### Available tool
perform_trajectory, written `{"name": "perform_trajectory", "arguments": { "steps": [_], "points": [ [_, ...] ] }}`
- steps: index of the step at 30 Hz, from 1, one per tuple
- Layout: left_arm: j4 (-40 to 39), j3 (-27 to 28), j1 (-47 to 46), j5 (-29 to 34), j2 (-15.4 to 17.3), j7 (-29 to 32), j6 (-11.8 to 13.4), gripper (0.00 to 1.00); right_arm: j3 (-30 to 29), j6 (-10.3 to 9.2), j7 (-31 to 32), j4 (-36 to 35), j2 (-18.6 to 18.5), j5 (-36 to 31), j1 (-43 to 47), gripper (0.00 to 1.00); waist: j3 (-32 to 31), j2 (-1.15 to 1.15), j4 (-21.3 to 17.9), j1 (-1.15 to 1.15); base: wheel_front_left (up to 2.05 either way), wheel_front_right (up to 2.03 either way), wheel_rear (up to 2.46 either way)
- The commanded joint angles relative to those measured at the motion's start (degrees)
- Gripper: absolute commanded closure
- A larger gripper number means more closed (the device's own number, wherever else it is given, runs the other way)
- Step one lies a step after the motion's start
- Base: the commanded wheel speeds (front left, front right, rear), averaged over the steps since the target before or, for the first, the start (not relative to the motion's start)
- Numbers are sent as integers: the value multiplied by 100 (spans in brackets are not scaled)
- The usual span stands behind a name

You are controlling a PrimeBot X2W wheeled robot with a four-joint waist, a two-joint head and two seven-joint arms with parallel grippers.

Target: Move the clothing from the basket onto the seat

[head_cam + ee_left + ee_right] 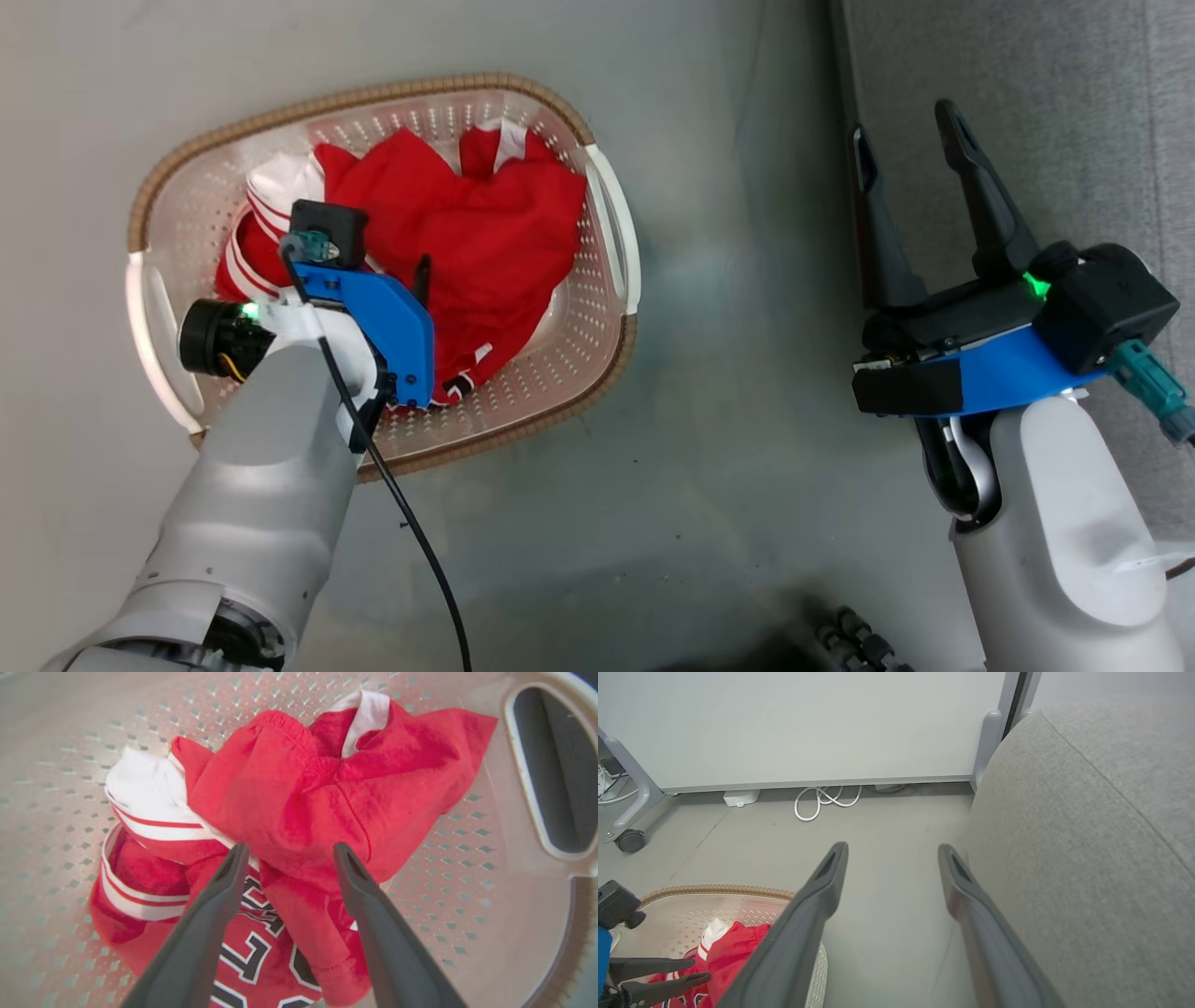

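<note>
The clothing (299, 812) lies just beyond the left gripper's (290, 847) wide-spread fingers, ungripped, heaped in the basket (373, 93) on the floor (728, 420). Well to the right, the right gripper (904, 119) hangs spread and empty beside the seat (1074, 93).

Black letters outlined in white are printed on the red jersey (254, 956). Only one L-like shape can be made out. The rest is folded under or covered by the plain red garment (303, 802), so no whole word can be read.
</note>
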Motion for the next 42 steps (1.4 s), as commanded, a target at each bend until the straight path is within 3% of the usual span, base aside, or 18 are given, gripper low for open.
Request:
{"name": "perform_trajectory", "arguments": {
  "steps": [1,12,24,25,26,42],
  "points": [
    [26,32,-94,-125,21,71,-12,0,12,1,-20,-35,-7,-15,-111,0,152,0,-11,-1,0,0,0],
    [105,-24,-466,-653,90,427,-12,0,119,1,-20,-188,-7,88,-307,0,710,0,-164,-1,0,0,0],
    [71,-439,-797,-753,204,173,-12,0,130,1,-19,-233,-7,180,-238,0,1009,0,-256,-1,0,0,0],
    [82,-486,-804,-733,213,154,-12,15,129,1,-19,-231,-7,175,-234,0,1018,0,-254,-1,0,0,0],
    [91,-507,-812,-743,223,129,-12,100,132,1,-19,-229,-7,173,-236,0,1023,0,-255,-1,0,0,0],
    [-119,-888,-603,-1127,12,-862,-13,100,-13,1,-19,-73,-8,-79,-189,0,535,0,100,-1,0,0,0]
  ]
}}
